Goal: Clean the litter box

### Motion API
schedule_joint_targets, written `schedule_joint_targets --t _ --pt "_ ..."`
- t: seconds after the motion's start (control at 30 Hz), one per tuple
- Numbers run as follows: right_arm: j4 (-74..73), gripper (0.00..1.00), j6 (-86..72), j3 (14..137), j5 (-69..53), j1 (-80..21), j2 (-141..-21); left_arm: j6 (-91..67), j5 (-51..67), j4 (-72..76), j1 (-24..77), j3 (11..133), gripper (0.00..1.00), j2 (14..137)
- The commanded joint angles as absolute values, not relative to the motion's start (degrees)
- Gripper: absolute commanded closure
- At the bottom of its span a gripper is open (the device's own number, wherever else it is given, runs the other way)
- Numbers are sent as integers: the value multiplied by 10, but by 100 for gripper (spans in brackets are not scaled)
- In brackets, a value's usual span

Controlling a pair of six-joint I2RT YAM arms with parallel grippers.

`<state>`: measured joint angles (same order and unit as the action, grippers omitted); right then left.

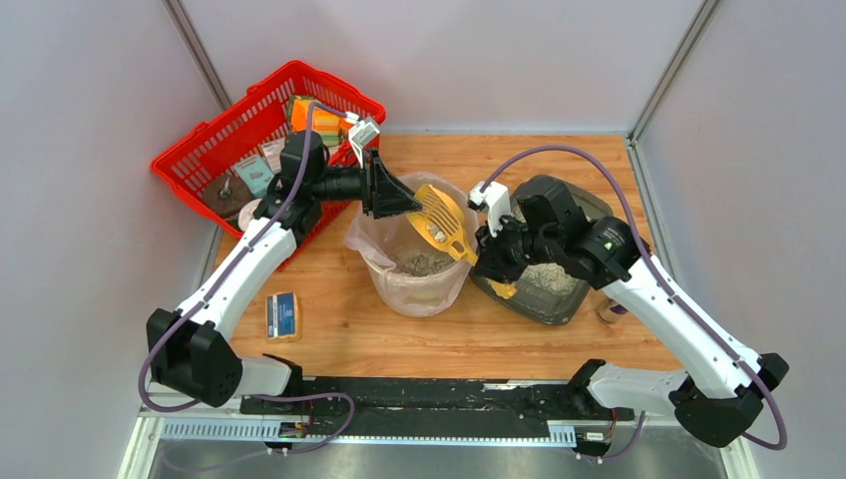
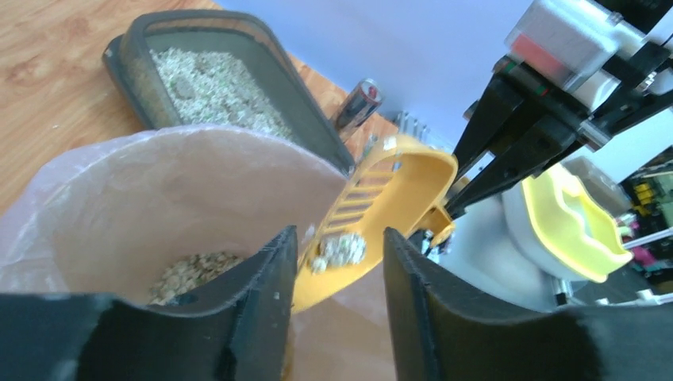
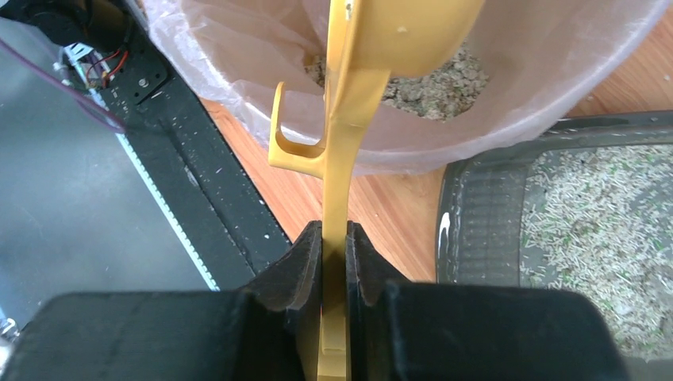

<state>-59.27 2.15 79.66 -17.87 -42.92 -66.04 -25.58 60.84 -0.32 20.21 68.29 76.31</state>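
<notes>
**Top external view.**
- Litter box (image 1: 555,282): on the table (image 1: 349,329), right of centre, just beside the bin (image 1: 414,284) and largely under the right arm. Its long axis appears to run near-to-far, slightly skewed.
- Scoop (image 1: 440,219): yellow and slotted, with its handle in the right gripper (image 1: 496,274). Its head points left over the bin mouth, probably so the waste drops into the liner.
- Left gripper (image 1: 394,196): at the scoop's head, above the bin. Contact cannot be told.
- Red basket (image 1: 261,140): far left, close beside the bin.

**Left wrist view.**
- Left gripper (image 2: 337,238): jaws spread, holding nothing.
- Scoop (image 2: 382,202): tilted steeply above the bin (image 2: 167,190), with clumps lying at the low end of its bowl.
- Litter box (image 2: 218,79): lies beyond the bin, with one narrow end toward the camera.

**Right wrist view.**
- Right gripper (image 3: 335,238): fingers pressed on the scoop (image 3: 343,135) handle, which is seen edge-on. The head reaches over the bin (image 3: 508,103).
- Litter box (image 3: 571,230): just beside the bin, lower right.
</notes>
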Motion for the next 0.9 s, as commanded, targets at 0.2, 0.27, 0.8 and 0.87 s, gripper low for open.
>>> schedule_joint_targets --t 0.2,0.27,0.8,0.87 --pt "-605 100 4 828 -48 -431 -664 -148 509 -144 178 737 27 737" --pt "-617 100 4 837 -10 -445 -677 -134 466 -155 177 733 26 723" --pt "-666 100 48 844 403 -674 -736 -125 220 -197 157 712 26 659" --pt "-664 100 58 836 436 -692 -743 -124 214 -200 157 712 26 658"
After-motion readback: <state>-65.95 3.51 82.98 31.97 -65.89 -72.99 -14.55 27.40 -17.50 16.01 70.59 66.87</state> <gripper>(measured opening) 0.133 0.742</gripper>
